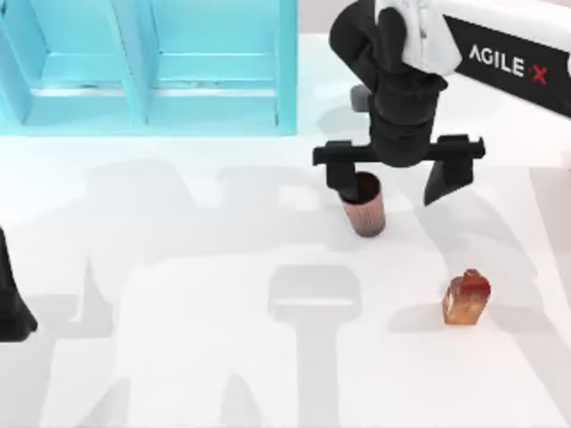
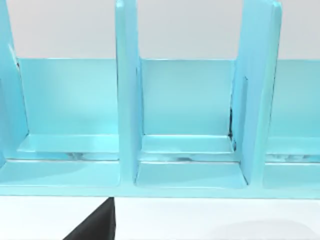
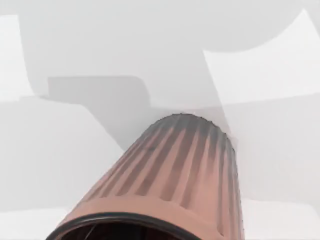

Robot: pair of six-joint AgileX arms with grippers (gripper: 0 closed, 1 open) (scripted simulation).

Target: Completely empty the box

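Standing upright on the table [image 1: 178, 357], out of the box [image 1: 152, 80], ribbed reddish cup [image 1: 368, 207] directly below the right pincer [image 1: 397, 183], nearer its left finger than its right. Spread wide, right pincer hanging over the cup's rim, fingers apart on either side and gripping nothing; judging from that, either letting go of the cup after setting it down or lining up around it. In the right wrist view, cup's ribbed wall [image 3: 175, 170] and dark rim looming close under the camera, confirming the pincer sitting right above it.

Lying farther out, beyond the pincer's right finger and toward the near edge, small orange-red block [image 1: 466, 297], well apart from the cup, also clear of the box.

Sitting well off to the pincer's left at the far edge, blue box with its compartments looking bare in the left wrist view [image 2: 185, 125], suggesting the emptying is close to finished.

Waiting parked at the left edge, left arm [image 1: 11, 308]; cannot tell its pincer's state.
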